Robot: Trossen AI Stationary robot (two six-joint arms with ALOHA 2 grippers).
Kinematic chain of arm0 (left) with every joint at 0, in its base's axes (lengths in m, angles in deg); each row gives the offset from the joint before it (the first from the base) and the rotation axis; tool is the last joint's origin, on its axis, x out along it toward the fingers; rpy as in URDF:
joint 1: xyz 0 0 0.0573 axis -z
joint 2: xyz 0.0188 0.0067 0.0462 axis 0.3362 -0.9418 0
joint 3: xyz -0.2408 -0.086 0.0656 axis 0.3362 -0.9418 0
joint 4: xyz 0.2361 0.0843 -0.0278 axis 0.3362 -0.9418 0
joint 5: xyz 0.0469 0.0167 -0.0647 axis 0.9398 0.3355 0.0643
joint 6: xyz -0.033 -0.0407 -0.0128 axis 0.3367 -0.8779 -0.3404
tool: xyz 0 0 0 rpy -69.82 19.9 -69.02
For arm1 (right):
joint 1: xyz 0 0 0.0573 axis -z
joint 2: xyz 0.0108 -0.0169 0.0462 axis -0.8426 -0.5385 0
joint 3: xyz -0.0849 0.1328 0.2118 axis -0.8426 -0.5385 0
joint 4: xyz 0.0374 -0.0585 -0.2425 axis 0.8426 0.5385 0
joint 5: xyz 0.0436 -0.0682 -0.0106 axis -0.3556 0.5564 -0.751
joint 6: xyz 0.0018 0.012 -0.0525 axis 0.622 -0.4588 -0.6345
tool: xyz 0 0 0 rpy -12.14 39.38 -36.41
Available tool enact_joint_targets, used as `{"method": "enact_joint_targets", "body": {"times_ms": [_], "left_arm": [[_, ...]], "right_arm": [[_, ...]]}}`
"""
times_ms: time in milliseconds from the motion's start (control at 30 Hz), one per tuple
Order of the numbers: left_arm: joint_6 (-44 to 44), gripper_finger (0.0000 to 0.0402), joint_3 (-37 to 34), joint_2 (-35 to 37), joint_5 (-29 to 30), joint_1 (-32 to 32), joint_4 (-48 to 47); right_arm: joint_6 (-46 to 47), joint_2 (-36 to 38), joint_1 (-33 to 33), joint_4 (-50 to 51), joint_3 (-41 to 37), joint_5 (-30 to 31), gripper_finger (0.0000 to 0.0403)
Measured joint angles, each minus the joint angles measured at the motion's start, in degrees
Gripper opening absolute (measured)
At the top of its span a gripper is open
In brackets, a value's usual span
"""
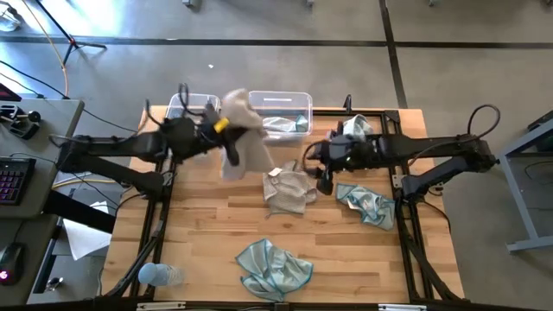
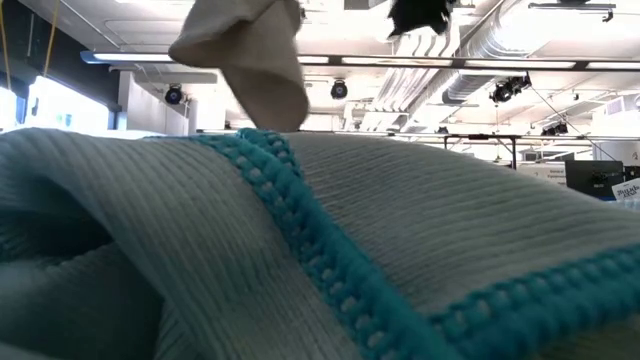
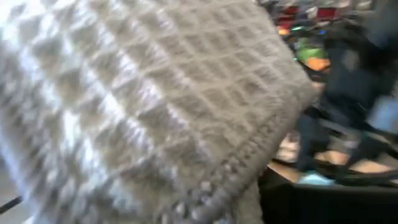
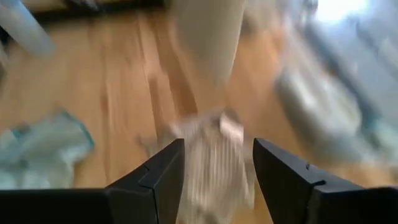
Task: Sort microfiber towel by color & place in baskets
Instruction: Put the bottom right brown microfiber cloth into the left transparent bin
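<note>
My left gripper is near the far edge, between the two clear baskets, shut on a beige-grey towel that fills the left wrist view and hides the fingers. The right basket has a pale teal towel in it. My right gripper is open, hovering just right of a crumpled beige towel lying on the table. Teal towels lie at the right, near the front edge and under the right arm. My left gripper holds the beige-grey towel at its upper part; the cloth itself covers the fingers, so the kind of hold cannot be told. The towel is lifted clear of the table and hangs slack below the gripper, its lower end loose.
The front teal towel lies right before the low camera and blocks most of that view. A clear bottle-like object lies at the front left corner. Bare wood shows left of centre. A desk with a keyboard stands beyond the left edge.
</note>
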Motion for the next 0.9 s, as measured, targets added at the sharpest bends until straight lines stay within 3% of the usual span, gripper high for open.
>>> {"method": "enact_joint_targets", "body": {"times_ms": [267,400,567,700,900], "left_arm": [[-0.8,0.0001,0.0,7.9,1.7,-11.9,-12.4],[-0.4,0.0001,1.4,9.9,1.7,-18.9,-16.1],[1.2,0.0001,8.8,9.6,2.1,-27.1,-22.7],[1.6,0.0,13.5,8.0,2.8,-32.1,-29.7],[-2.4,0.0,14.6,6.1,2.5,-37.0,-37.9]], "right_arm": [[11.0,-0.1,-3.0,-1.1,-16.4,-0.2,0.0162],[16.5,0.0,-6.2,-7.8,-24.5,-0.2,0.0116],[22.9,0.0,-9.8,-19.4,-33.1,-0.2,0.005],[27.3,0.0,-11.6,-25.2,-37.3,-0.2,0.0008],[30.1,0.0,-13.4,-27.2,-38.9,0.7,0.0011]]}}
